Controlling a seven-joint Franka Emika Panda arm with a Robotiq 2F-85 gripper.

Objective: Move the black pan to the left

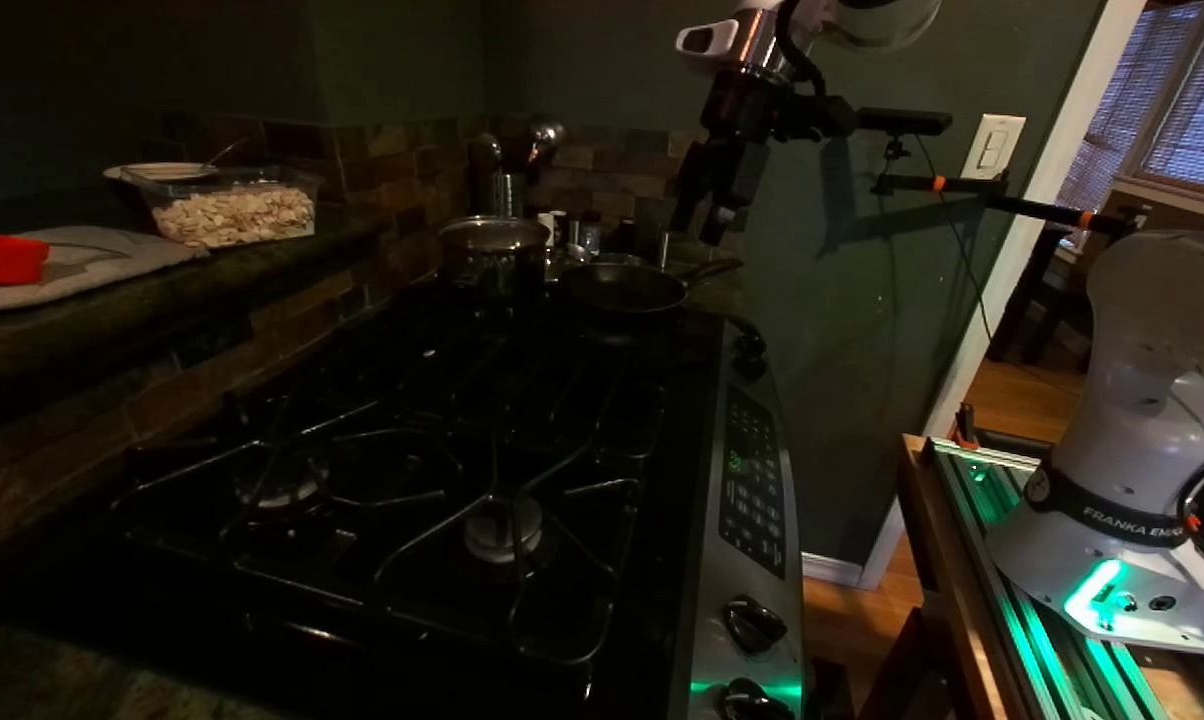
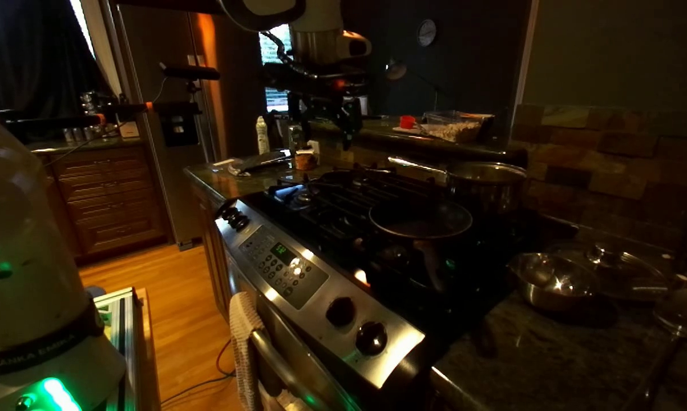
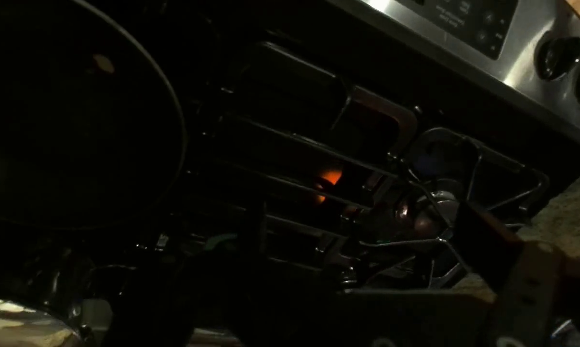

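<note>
The pan [image 2: 420, 220] sat on the stove [image 1: 657, 500], at the same end as the pot [image 2: 489, 188] and nearer the panel [image 2: 283, 265] than it; the two stood side by side — whether they touched, I could not tell; the pan's handle [image 1: 714, 268] ran off to the right in an exterior view. The tool [image 2: 327, 137] hung above the stove, pointing down, its jaws spread; in the wrist view the fingers [image 3: 487, 238] stood well apart, with the grates [image 3: 290, 135] showing below, while the pan lay off to the left, partly cut off at the edge and well apart from them; in an exterior view the tool was higher than the pan and to the left of it.

On the bench [image 2: 526, 354], just beside the stove, a steel bowl [image 2: 554, 288] sat next to a glass lid [image 2: 617, 271]; on the ledge [image 1: 272, 275] stood a clear box [image 1: 232, 212] of pale pieces, with a red cup [image 1: 2, 260] on a cloth [image 1: 112, 255] near it; a towel [image 2: 243, 342] hung from the oven rail [image 2: 283, 365] — dim light hid much of the stove top.
</note>
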